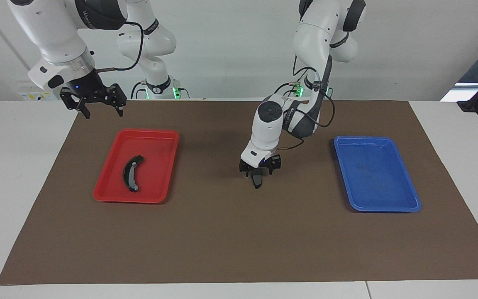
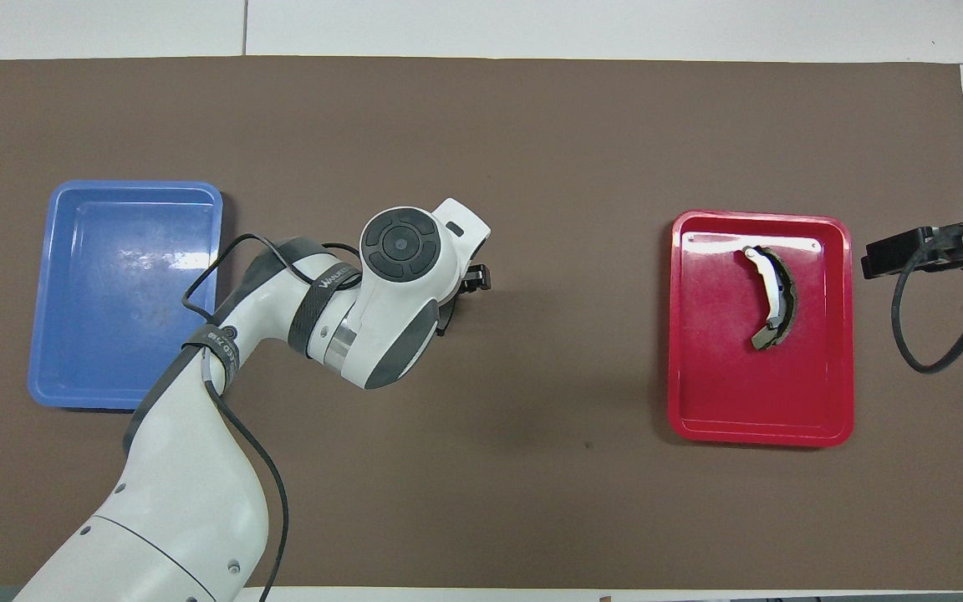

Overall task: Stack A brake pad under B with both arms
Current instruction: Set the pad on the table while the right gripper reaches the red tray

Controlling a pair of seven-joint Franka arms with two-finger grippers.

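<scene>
Left gripper (image 1: pixel 259 172) stands released over the A brake pad (image 1: pixel 257 180), now on the brown mat (image 1: pixel 230 232) mid-table. Right gripper (image 1: pixel 93 101) waits spread above the red tray (image 1: pixel 110 195), where B (image 1: pixel 130 173) lies. You'd judge B rigid, weighty; grip it mid-curve.

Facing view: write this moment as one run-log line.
left gripper: open over small pad | right gripper: open, waiting | curved shoe: in red tray

Robot lab: two bench-mounted arms (image 1: pixel 305 54).
</scene>
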